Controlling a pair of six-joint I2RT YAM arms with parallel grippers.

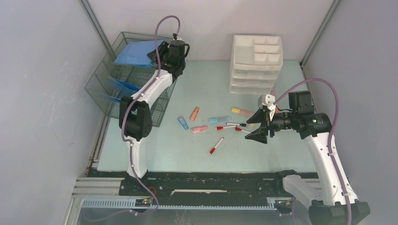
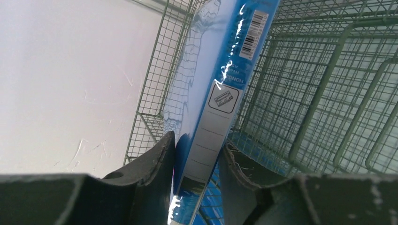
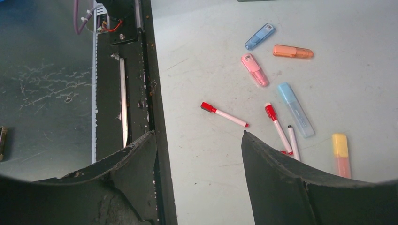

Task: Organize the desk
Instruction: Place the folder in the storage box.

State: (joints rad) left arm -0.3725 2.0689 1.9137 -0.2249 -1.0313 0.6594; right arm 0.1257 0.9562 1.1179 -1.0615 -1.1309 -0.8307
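Left wrist view showed the left pincer [image 2: 197, 143] clamped on a blue folder [image 2: 220, 93] at the wire rack [image 2: 319, 93]; the right pincer [image 3: 198, 133] stood apart above pens [image 3: 224, 115] on the surface [image 3: 197, 56].

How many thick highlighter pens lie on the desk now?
5. Blue highlighter, orange highlighter and pink highlighter lie together left of centre; the light blue highlighter lies beside the thin markers; the yellow-orange highlighter lies nearest the drawer unit. The right gripper may hide more.
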